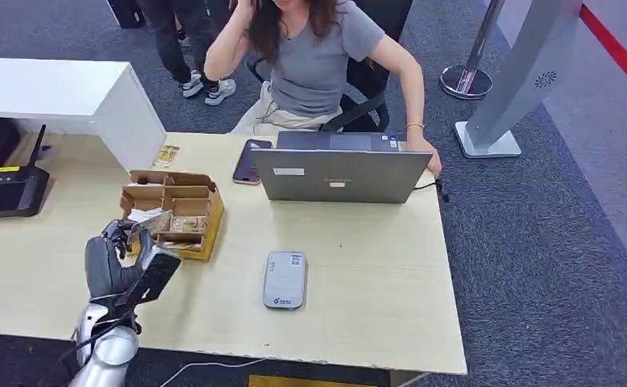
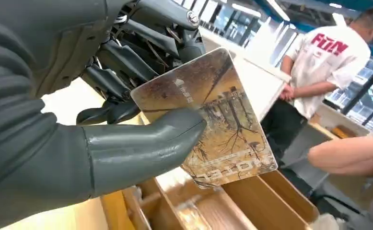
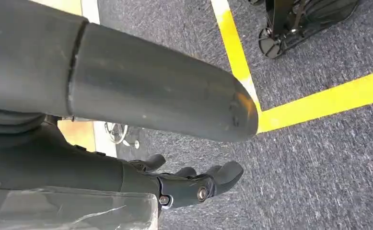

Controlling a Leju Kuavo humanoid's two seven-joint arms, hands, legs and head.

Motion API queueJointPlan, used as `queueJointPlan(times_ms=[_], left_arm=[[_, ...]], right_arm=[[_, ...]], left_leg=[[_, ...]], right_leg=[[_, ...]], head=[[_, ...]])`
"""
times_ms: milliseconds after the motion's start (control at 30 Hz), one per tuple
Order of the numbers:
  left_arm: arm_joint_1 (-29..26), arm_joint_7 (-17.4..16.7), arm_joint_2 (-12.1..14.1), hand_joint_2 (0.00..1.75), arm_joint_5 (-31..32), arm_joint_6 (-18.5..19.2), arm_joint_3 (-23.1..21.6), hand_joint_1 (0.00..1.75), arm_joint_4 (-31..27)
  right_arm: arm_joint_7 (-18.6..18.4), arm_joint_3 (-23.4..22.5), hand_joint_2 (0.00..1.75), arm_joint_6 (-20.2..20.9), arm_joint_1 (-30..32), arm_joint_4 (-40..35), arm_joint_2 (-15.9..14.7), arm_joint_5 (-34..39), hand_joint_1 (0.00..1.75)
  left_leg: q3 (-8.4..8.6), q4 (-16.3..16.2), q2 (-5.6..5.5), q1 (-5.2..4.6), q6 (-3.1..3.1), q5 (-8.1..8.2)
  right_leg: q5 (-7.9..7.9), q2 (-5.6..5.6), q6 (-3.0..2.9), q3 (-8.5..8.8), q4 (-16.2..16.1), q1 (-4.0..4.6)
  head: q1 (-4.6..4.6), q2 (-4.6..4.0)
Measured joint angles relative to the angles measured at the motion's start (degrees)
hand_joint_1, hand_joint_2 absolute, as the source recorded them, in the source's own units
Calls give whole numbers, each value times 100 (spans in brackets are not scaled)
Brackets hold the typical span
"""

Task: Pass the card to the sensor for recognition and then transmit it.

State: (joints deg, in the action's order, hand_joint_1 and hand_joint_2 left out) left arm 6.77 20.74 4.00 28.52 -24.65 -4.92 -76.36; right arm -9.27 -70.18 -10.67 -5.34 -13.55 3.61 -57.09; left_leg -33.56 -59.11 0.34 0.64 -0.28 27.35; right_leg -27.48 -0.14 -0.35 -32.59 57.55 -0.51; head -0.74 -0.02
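Head view: left hand (image 1: 113,262) pinches card (image 1: 151,223) between thumb and fingers, just above box (image 1: 173,211). Sensor (image 1: 284,279) lies on desk (image 1: 375,274) to the hand's right, well apart. Left arm is nearer; right hand (image 3: 194,184) hangs over the floor, fingers loosely curled, holding nothing.

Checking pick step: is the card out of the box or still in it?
Out. The left hand pinches the card between thumb and fingers, above the wooden box.
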Motion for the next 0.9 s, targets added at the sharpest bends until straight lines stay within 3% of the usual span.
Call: queueJointPlan(times_ms=[400, 900], left_arm=[[230, 103, -269, 175, -343, 131, -247, 175, 535], [242, 205, -452, 175, -704, 566, -761, 175, 588]], right_arm=[[0, 24, 0, 24, 1, 0, -48, -4, 0], [9, 35, 0, 79, 1, 0, -63, -66, 0]], left_leg=[[0, 0, 1, 1, 0, 0], [-1, 0, 0, -2, 0, 0]], right_leg=[[0, 1, 0, 0, 0, 0], [0, 2, 0, 0, 0, 0]], head=[[0, 0], [0, 2]])
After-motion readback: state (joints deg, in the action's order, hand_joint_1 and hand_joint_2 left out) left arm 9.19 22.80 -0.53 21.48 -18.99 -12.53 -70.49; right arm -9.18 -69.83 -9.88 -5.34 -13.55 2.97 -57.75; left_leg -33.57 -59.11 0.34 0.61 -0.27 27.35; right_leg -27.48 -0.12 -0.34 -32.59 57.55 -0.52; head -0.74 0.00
